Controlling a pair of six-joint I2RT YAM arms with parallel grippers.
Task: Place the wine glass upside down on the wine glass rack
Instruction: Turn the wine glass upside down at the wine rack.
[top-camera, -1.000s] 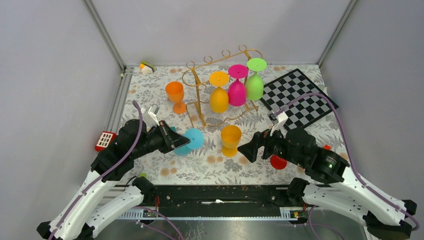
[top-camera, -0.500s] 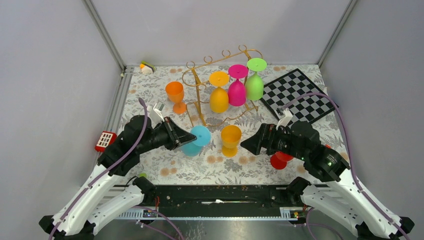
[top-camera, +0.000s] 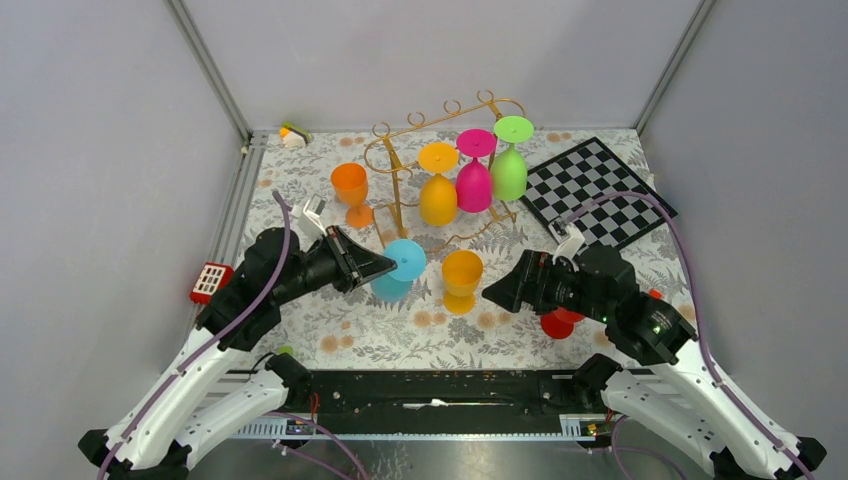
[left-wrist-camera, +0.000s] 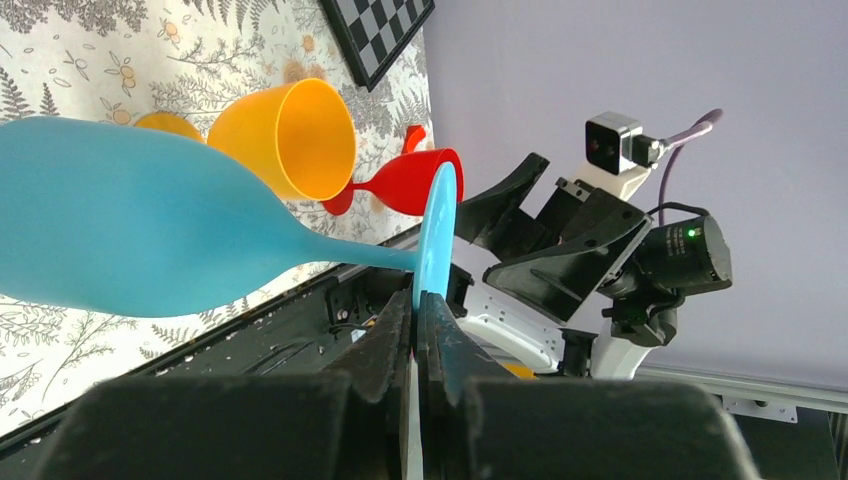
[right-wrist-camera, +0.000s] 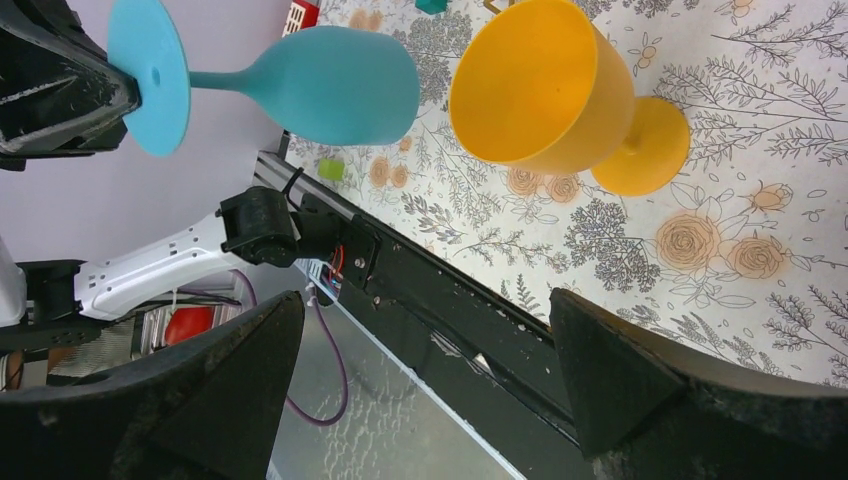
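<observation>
My left gripper (top-camera: 372, 266) is shut on the round foot of a blue wine glass (top-camera: 393, 276) and holds it upside down above the table, bowl hanging low. The glass also shows in the left wrist view (left-wrist-camera: 150, 235), foot pinched between the jaws (left-wrist-camera: 418, 310), and in the right wrist view (right-wrist-camera: 330, 85). The gold wire rack (top-camera: 400, 190) stands at the back with a yellow (top-camera: 438, 190), a pink (top-camera: 474, 177) and a green glass (top-camera: 510, 165) hanging upside down. My right gripper (top-camera: 495, 292) is open and empty, right of an upright yellow glass (top-camera: 462, 278).
An orange glass (top-camera: 351, 193) stands upright left of the rack. A red glass (top-camera: 557, 320) stands under my right arm. A checkerboard (top-camera: 598, 195) lies at the back right. A red-and-white block (top-camera: 210, 280) sits at the left edge.
My left gripper has carried the blue glass up and to the right, toward the rack. My right gripper has turned slightly and stays open.
</observation>
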